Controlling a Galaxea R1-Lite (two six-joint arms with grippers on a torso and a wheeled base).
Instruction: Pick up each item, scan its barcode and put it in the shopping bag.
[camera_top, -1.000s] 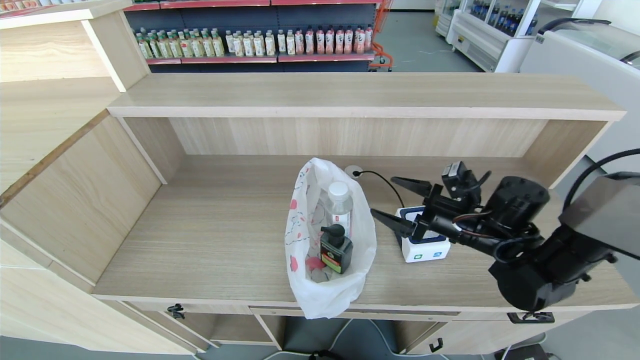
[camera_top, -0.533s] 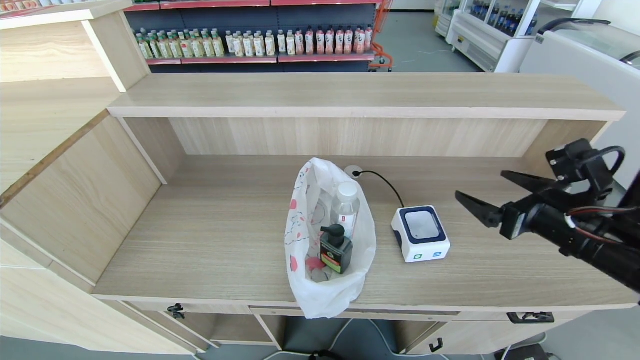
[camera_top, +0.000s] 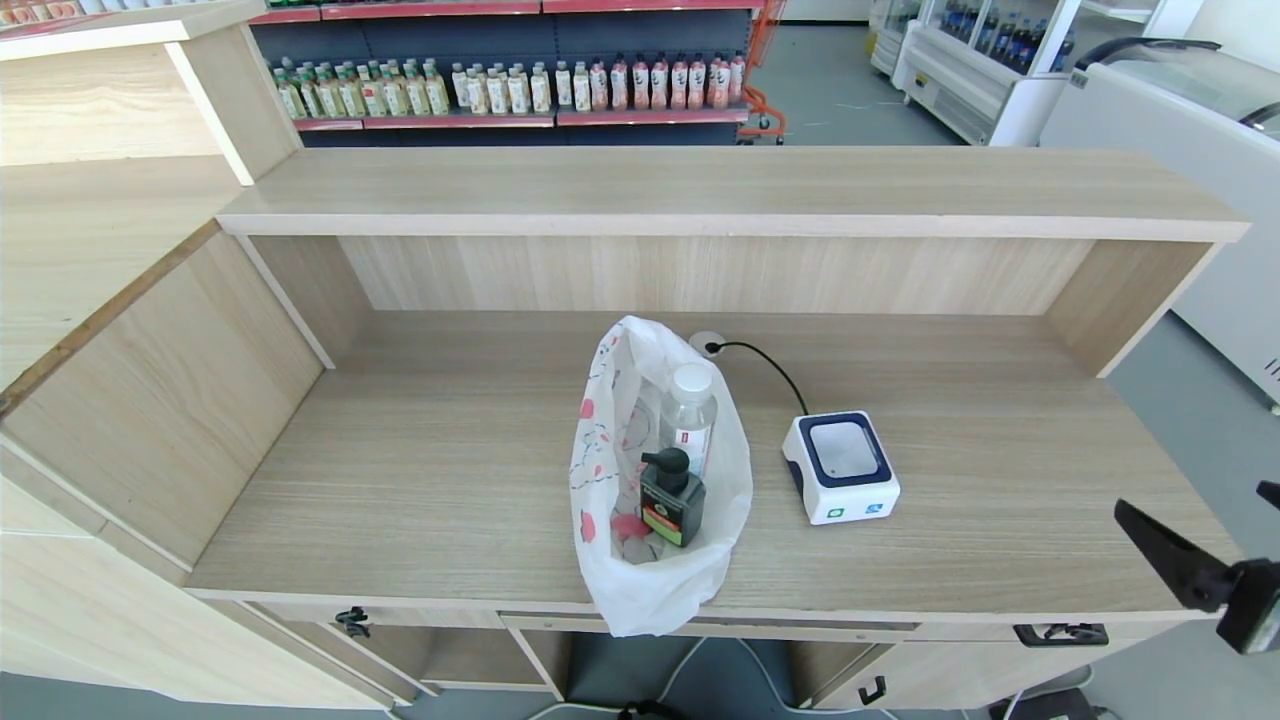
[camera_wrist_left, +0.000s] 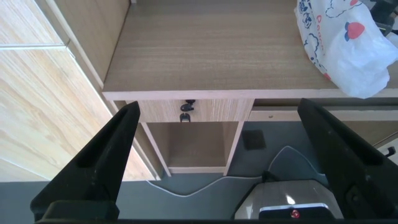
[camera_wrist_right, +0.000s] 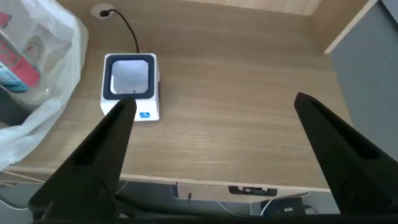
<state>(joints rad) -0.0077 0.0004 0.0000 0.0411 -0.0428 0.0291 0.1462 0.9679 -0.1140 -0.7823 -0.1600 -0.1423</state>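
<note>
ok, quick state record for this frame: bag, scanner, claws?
bag: shopping bag open, at counter front edge
contents: water bottle, dark pump bottle, standing inside
scanner: barcode scanner on the bag's right, apart from it
left claw: open, empty, raised before the counter front
right claw: open, empty, near counter's front right corner

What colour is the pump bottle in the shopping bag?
The small plastic pump bottle is black, pump included, with a partly red label; clearest in the head view.

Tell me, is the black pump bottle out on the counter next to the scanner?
No, the black pump bottle stands inside the shopping bag, apart from the scanner.
</note>
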